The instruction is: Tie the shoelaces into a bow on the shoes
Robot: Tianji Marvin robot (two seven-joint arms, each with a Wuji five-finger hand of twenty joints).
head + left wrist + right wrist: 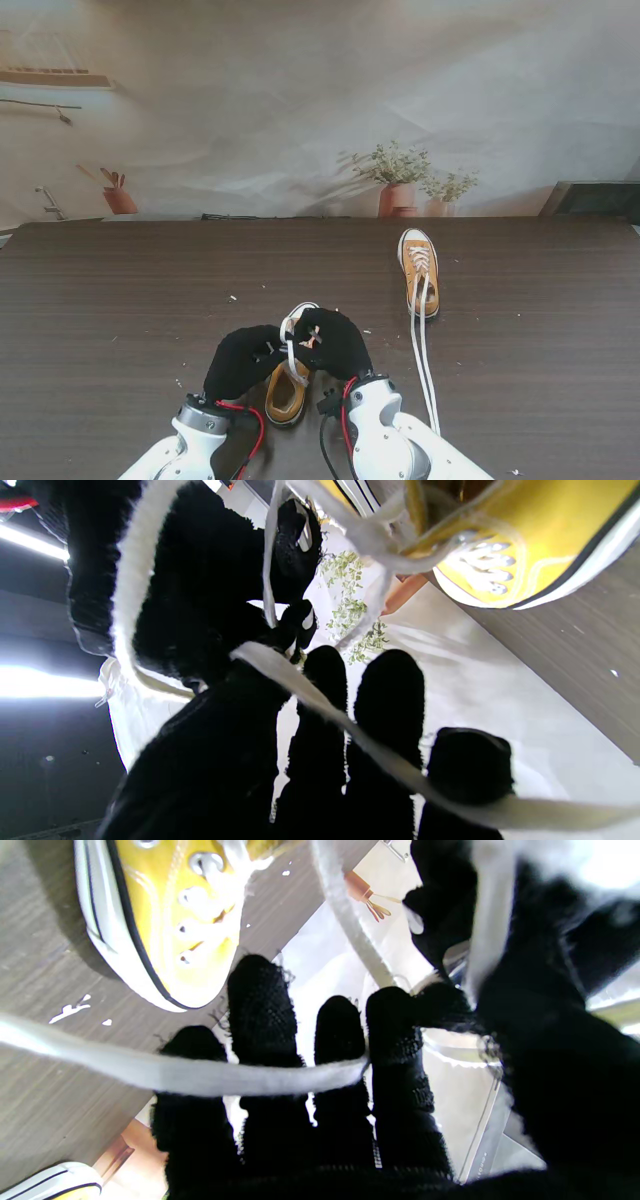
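Stand view: high above the shoulders, facing down over the tabletop (120, 300) to the back wall.
Left wrist view: very close, along the fingers (390, 705).
Right wrist view: equally close.
Shared: near shoe (288, 388), lace (200, 1075).

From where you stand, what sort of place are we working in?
Probably a staged test bench, not a real home: a dark wood-grain table set against a creased printed backdrop showing potted plants and a shelf. Two yellow sneakers are the only props.
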